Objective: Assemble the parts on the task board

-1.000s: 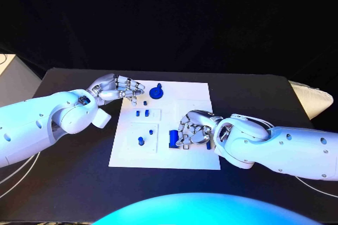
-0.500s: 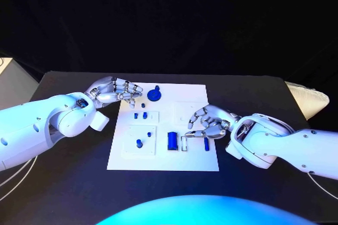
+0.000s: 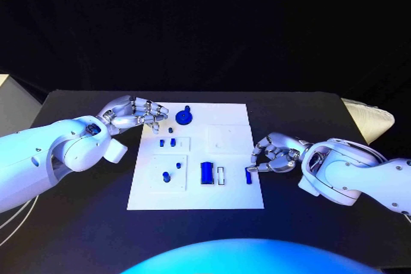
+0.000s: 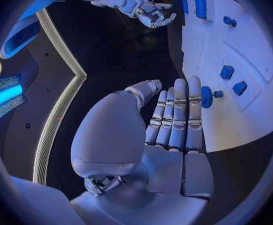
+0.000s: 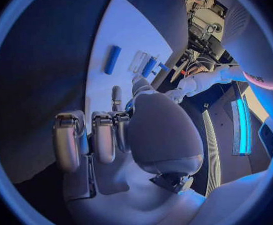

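The white task board [image 3: 231, 197] lies mid-table. On it are a round blue part [image 3: 183, 115], small blue pegs [image 3: 168, 142], a blue block [image 3: 207, 173] and a thin blue bar [image 3: 248, 176]. My left hand [image 3: 133, 113] hovers at the board's far left corner, fingers curled in, nothing in them. The left wrist view shows this hand [image 4: 168, 120] with the round part [image 4: 206, 96] just beyond its fingertips. My right hand [image 3: 274, 154] sits just off the board's right edge, beside the bar, fingers curled and holding nothing. In the right wrist view, the bar [image 5: 113, 59] lies beyond that hand [image 5: 111, 135].
Two more small blue parts [image 3: 165, 176] stand in the near-left square recess. A raised white square [image 3: 230, 137] sits at the board's far right. A pale object [image 3: 372, 122] lies at the table's right edge. Black table surrounds the board.
My right hand has pulled back to the right, off the board, uncovering the blue block and the thin bar. My left hand has stayed at the far left corner.
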